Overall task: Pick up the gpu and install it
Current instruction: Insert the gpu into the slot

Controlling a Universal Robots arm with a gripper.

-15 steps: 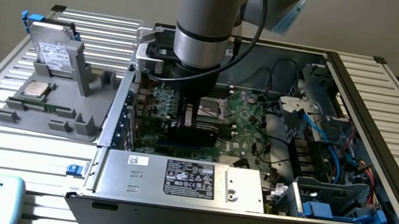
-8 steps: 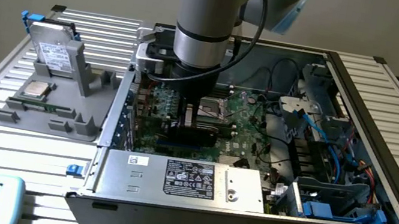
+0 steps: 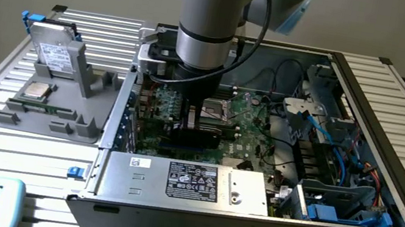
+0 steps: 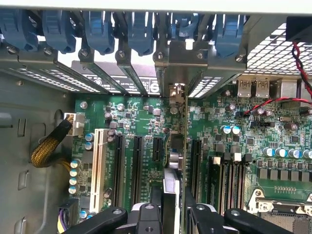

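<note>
The gpu [image 3: 197,134] stands on edge inside the open computer case, low over the green motherboard [image 3: 248,127]. My gripper [image 3: 196,111] reaches down from the arm and is shut on the gpu's top edge. In the wrist view the gpu [image 4: 174,151] appears edge-on as a thin strip between the long black slots [image 4: 135,165]. Its silver end bracket [image 4: 178,90] meets the rear slot openings. My gripper [image 4: 171,217] has one black finger [image 4: 146,219] on each side of the card. Whether the card's edge sits in a slot is hidden.
On the exterior view's left, a grey fixture [image 3: 61,118] holds a silver drive [image 3: 56,55] and a square processor chip [image 3: 39,90]. The power supply [image 3: 191,182] lies along the case's near long side. Blue cables [image 3: 344,149] crowd the right bay. Blue slot clips [image 4: 97,29] line the rear wall.
</note>
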